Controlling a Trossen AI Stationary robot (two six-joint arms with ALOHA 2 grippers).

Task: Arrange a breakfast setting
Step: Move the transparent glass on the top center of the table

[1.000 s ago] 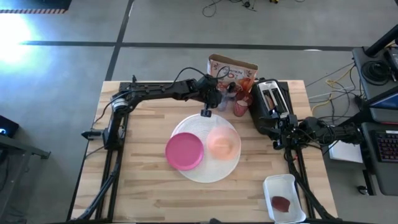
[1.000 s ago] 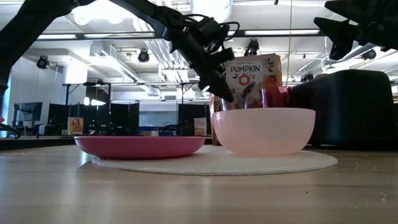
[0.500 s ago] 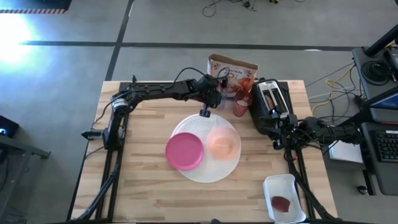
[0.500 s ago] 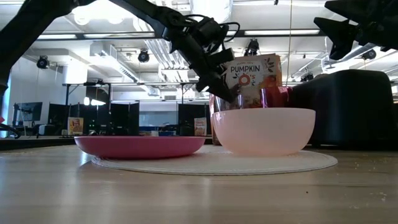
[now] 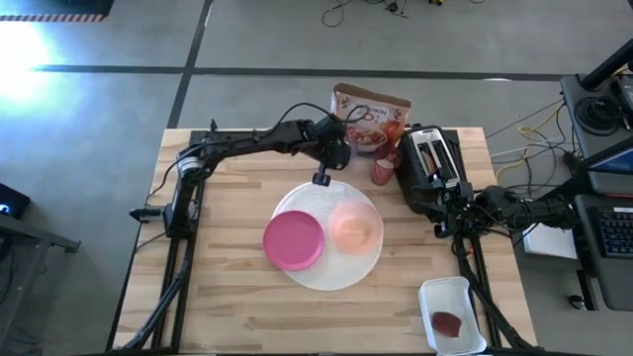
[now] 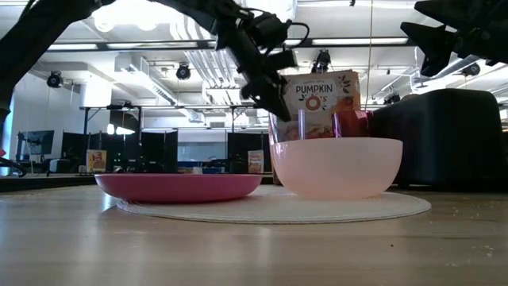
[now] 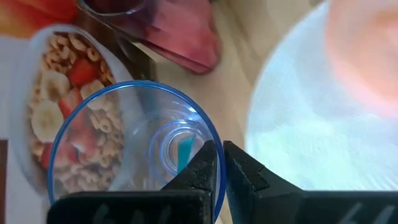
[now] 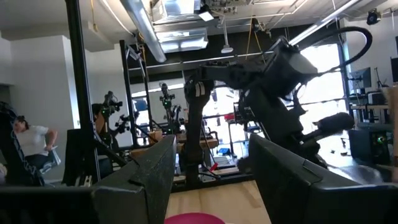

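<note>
Layout: mat point(image 5: 302, 272) sat mid-bench point(image 5: 227, 297), carrying plate point(image 5: 294, 240) left, bowl point(image 5: 354, 227) right.
Cereal box point(image 5: 370, 117), cup point(image 5: 383, 170), toaster point(image 5: 432, 161) stood behind; tray point(image 5: 451, 314) at front right corner.

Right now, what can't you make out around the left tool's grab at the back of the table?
- Small clear glass: its base and whether it is off the table; high view, the left tool covers it; low view, the peach bowl hides it.
- Small teal patch seen in or through the glass: what it is.
- Translucent pink cup: contents too small to tell.
- Orange cereal box: lower part behind the bowl.
</note>
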